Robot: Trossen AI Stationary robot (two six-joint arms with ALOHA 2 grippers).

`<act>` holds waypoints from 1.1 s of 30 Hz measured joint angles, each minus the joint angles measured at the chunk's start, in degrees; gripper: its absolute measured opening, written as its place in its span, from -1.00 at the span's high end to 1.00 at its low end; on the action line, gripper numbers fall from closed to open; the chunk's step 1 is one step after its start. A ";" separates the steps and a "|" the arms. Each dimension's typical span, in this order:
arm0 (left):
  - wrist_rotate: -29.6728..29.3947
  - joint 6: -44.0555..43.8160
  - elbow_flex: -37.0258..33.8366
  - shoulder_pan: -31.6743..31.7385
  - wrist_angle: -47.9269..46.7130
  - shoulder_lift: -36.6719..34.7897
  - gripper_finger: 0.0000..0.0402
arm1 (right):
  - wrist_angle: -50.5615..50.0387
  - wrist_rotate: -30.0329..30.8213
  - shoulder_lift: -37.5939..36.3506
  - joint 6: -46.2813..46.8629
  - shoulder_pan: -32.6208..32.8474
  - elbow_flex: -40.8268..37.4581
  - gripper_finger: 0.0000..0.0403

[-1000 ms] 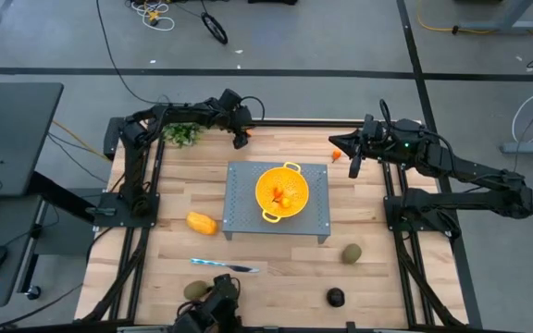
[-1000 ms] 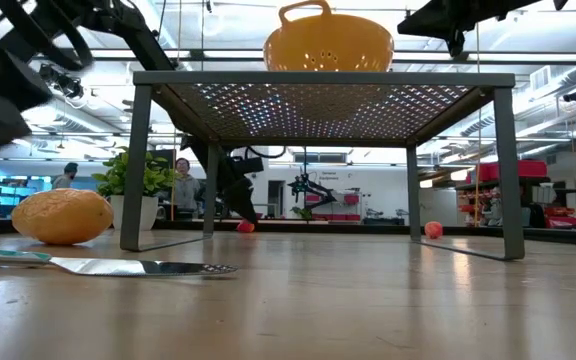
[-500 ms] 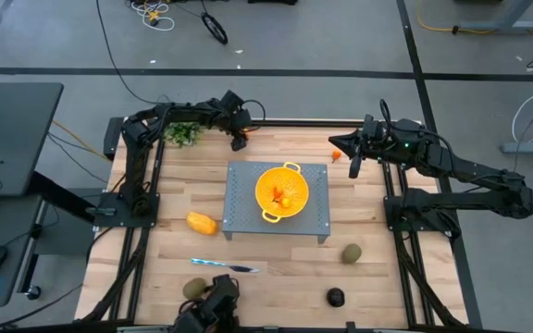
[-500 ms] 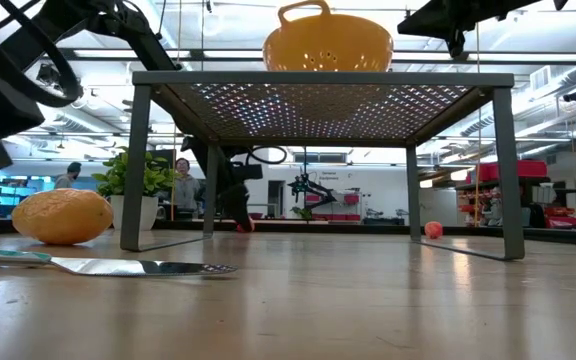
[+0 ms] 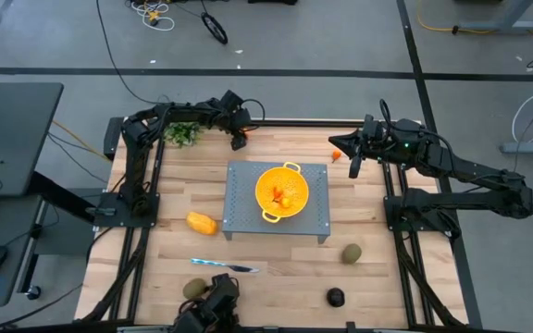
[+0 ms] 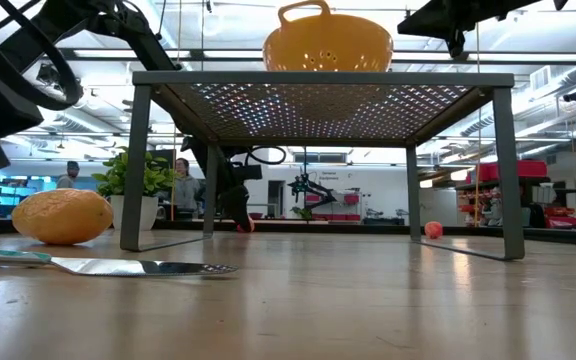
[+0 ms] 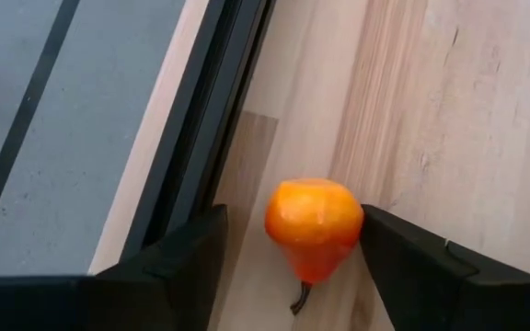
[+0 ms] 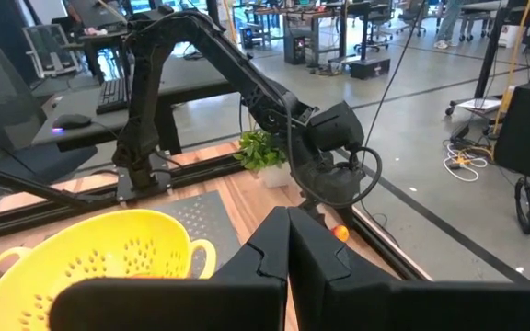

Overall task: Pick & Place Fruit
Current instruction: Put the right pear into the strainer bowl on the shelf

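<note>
**What sits around your work area**

At the centre of your wooden tabletop stands a grey perforated metal stand, and a yellow colander rests on top of it. Toward 7 o'clock from the stand you have a thin silvery knife lying flat. Up at 11 o'clock, by the tabletop's far edge, sits a leafy green plant. In the low view a person stands in the room beyond the tabletop.
</note>
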 joint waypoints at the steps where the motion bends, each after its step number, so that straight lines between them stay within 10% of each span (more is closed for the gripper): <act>1: 0.00 0.00 0.00 -0.01 0.01 0.00 -0.20 | 0.00 0.00 0.00 0.00 0.00 0.00 0.98; 33: 0.06 -1.75 -0.07 -0.02 -0.97 -1.19 0.31 | 0.03 -0.02 0.00 0.00 0.00 0.00 0.98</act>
